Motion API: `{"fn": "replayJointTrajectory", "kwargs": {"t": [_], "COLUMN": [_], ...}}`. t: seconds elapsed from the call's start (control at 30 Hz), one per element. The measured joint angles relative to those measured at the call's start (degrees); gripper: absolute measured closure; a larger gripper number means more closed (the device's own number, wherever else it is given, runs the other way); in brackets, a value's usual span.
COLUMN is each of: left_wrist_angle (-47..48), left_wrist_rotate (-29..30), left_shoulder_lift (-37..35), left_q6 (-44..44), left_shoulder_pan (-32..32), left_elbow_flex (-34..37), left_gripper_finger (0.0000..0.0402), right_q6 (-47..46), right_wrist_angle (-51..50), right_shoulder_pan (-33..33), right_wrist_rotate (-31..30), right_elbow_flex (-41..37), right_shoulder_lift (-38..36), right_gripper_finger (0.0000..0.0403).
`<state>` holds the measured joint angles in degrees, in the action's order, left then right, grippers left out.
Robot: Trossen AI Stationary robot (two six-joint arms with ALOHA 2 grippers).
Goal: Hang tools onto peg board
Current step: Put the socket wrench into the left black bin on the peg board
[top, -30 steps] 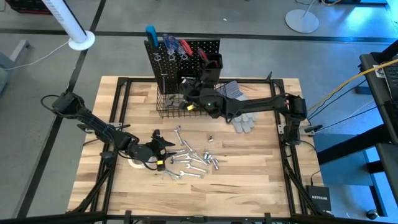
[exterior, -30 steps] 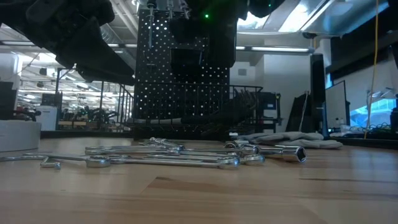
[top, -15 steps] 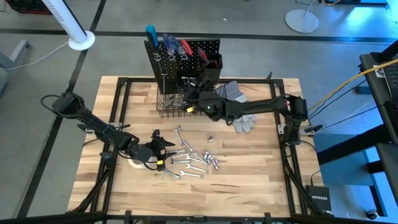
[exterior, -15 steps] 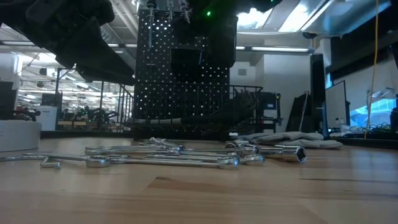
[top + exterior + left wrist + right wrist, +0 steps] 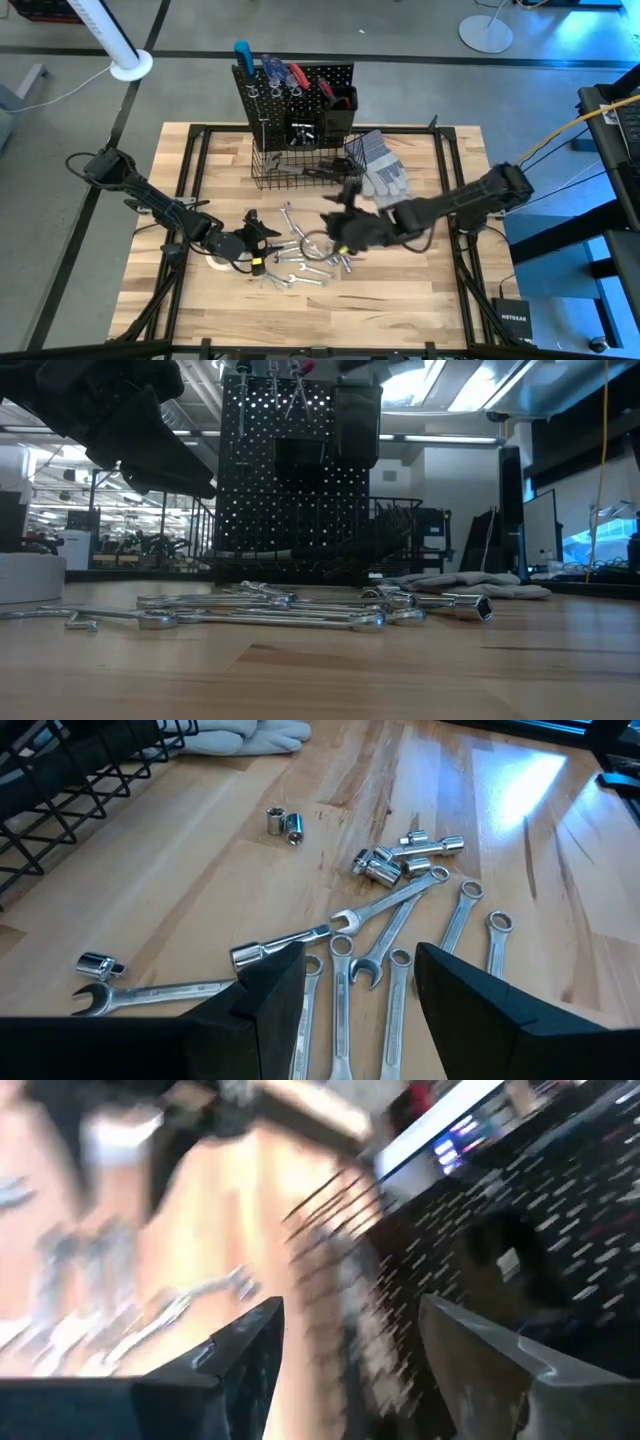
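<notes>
Several silver wrenches [image 5: 305,255] and sockets lie loose in a heap on the wooden table [image 5: 400,300], also seen in the left wrist view as wrenches [image 5: 400,920]. The black peg board [image 5: 295,85] stands upright at the far edge, with screwdrivers and pliers hanging on it. My left gripper [image 5: 266,232] hovers open just left of the heap, fingers apart [image 5: 360,958] with nothing between them. My right gripper [image 5: 333,222] is open above the heap's right part; its wrist view is blurred, and its fingers [image 5: 350,1315] are empty.
A black wire basket [image 5: 300,165] and box bins [image 5: 303,130] sit at the board's base. Grey work gloves [image 5: 380,170] lie right of the basket. A white tape roll [image 5: 215,262] rests under the left arm. Bare wood lies near the front and right edges.
My right gripper has swung away from the peg board's bin and basket, toward the table's near edge, and now hangs over the wrench heap. It turned as it went. The wrenches have not moved.
</notes>
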<state>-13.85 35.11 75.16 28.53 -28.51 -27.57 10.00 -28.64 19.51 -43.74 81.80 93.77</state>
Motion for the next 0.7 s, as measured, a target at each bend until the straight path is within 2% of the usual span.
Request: {"fn": "replayJointTrajectory", "kwargs": {"t": [0.1,0.27,0.37,0.47,0.57,0.7], "left_wrist_angle": [-0.04,-0.1,-0.15,-0.16,-0.15,-0.13], "left_wrist_rotate": [0.0,0.0,0.01,0.01,0.02,0.02], "left_shoulder_lift": [0.0,0.0,0.0,0.0,0.0,0.0], "left_q6": [-0.28,-1.48,-2.04,-3.02,-3.04,-3.04], "left_shoulder_pan": [0.0,0.13,0.15,0.15,0.17,0.17], "left_elbow_flex": [0.0,0.0,0.0,0.0,0.0,0.0], "left_gripper_finger": [0.0219,0.0219,0.0219,0.0219,0.0219,0.0219], "right_q6": [-7.82,-12.49,-12.86,-13.26,-14.57,-15.77], "right_wrist_angle": [-7.1,-4.02,3.5,15.7,26.64,36.24], "right_shoulder_pan": [2.05,3.01,1.32,-1.83,-5.45,-9.42], "right_wrist_rotate": [4.45,7.39,7.41,9.15,13.82,20.82], "right_elbow_flex": [-1.07,-10.13,-17.55,-26.38,-33.77,-40.37], "right_shoulder_lift": [-1.63,-2.61,-2.66,-2.66,-2.66,-2.66], "right_gripper_finger": [0.0164,0.0164,0.0164,0.0164,0.0164,0.0164]}}
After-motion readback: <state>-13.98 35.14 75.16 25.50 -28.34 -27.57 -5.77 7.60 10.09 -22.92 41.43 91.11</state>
